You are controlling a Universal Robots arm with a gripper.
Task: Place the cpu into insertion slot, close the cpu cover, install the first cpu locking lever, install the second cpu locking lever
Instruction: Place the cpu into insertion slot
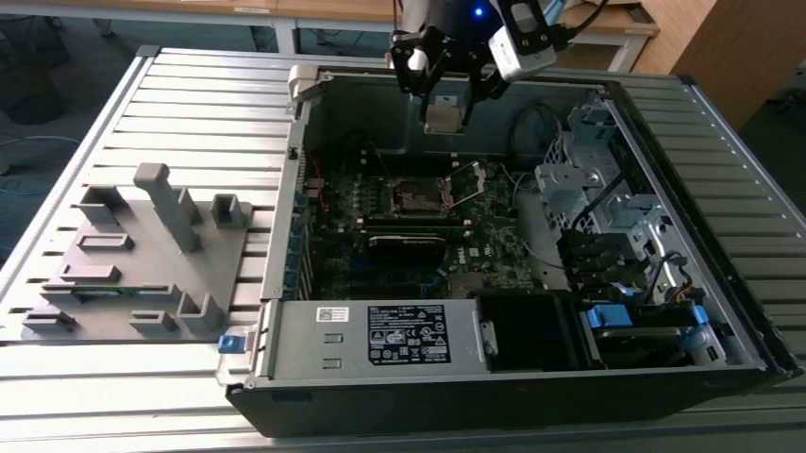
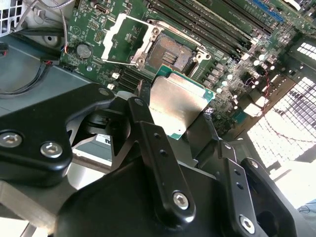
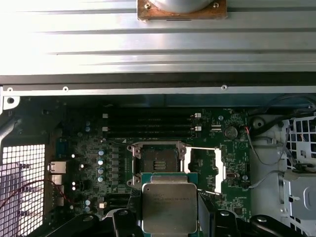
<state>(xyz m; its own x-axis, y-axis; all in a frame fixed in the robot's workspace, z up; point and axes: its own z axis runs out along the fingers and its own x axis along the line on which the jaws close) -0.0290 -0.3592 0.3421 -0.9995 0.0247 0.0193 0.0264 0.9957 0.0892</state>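
Note:
My gripper (image 1: 444,106) hangs above the open computer case, shut on the cpu (image 1: 443,117), a flat square chip with a silvery face. In both wrist views the cpu (image 2: 175,106) (image 3: 169,206) sits between the black fingers (image 2: 143,96) (image 3: 206,210). The insertion slot (image 1: 420,195) (image 2: 170,53) (image 3: 159,162) lies bare on the motherboard below, apart from the chip. The cpu cover (image 2: 121,42) (image 3: 205,165) is swung open beside the slot. A thin wire lever (image 3: 208,192) sticks out near the cover.
Long memory sticks (image 3: 148,126) lie next to the slot. A metal drive cage (image 1: 605,189) with cables fills the exterior view's right of the case. The power supply box (image 1: 377,335) is at the near wall. A grey fixture plate (image 1: 139,255) stands on the table.

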